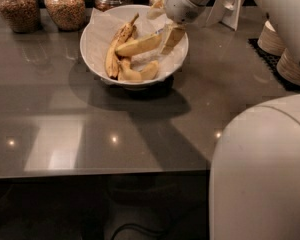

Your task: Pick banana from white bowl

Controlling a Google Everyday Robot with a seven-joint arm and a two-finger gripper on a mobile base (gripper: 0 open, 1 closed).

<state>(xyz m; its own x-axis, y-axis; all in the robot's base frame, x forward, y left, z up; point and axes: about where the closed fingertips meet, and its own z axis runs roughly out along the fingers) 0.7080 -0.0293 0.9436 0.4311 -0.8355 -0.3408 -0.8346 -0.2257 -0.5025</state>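
Several jars [65, 6] along tabletop [140, 134] far edge | my hand [164, 24] open over white bowl [86, 54] right rim | banana [138, 45] beside speckled bananas [115, 51], near my finger [172, 36]

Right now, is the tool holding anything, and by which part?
Cannot be told. The tool sits over the white bowl's right side, at the banana's right end, but a firm hold there is not visible.
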